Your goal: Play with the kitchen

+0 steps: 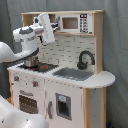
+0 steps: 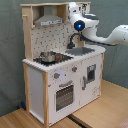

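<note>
The kitchen (image 1: 65, 85) (image 2: 45, 75) is a white and light-wood toy unit in both exterior views. It has a grey hood (image 2: 49, 19), a black faucet (image 1: 85, 59) (image 2: 74, 39) over a sink (image 1: 74, 73), and a small pot (image 1: 31, 61) (image 2: 47, 56) on the stove. An oven door (image 1: 28, 102) (image 2: 65, 95) sits below. My gripper (image 1: 46, 26) (image 2: 73, 8) is raised in front of the upper shelf, above the counter between stove and sink. It touches nothing I can make out.
A toy microwave panel (image 1: 75, 23) fills the upper shelf beside my gripper. The arm (image 1: 15, 50) enters from the first exterior view's left, above the stove. A grey curtain (image 2: 12, 50) hangs behind. The kitchen stands on a wooden floor (image 2: 105, 107).
</note>
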Available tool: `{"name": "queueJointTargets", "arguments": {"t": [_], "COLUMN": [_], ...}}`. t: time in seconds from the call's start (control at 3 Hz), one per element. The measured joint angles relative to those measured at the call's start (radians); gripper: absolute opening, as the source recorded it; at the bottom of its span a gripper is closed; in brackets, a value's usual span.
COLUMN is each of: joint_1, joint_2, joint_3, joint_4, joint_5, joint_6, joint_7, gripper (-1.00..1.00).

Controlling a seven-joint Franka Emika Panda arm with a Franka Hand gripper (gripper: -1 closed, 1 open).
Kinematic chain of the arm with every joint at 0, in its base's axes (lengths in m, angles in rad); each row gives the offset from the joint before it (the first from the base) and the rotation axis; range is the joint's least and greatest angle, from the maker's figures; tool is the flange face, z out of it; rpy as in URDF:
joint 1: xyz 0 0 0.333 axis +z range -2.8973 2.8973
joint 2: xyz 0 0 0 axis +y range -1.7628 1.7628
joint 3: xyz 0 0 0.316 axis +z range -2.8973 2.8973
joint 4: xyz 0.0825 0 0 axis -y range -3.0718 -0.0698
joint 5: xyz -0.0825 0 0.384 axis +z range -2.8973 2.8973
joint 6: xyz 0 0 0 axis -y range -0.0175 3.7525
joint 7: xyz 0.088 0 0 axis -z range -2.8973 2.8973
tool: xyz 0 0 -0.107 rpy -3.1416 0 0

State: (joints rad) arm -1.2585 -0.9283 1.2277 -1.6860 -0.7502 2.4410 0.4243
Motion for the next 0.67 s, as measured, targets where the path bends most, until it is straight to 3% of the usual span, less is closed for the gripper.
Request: {"name": "queueJointTargets", "arguments": {"t": [0.33, 0.67], "joint_1": [0.051, 0.071], "joint_2": [-0.001, -0.001], "joint_3": [-0.017, -0.031], "joint_4": [0.013, 0.013], "joint_5": [0.000, 0.000], "joint_6": [-0.034, -0.045], "joint_7": [-0.083, -0.108], "gripper": [-1.00, -1.00]}}
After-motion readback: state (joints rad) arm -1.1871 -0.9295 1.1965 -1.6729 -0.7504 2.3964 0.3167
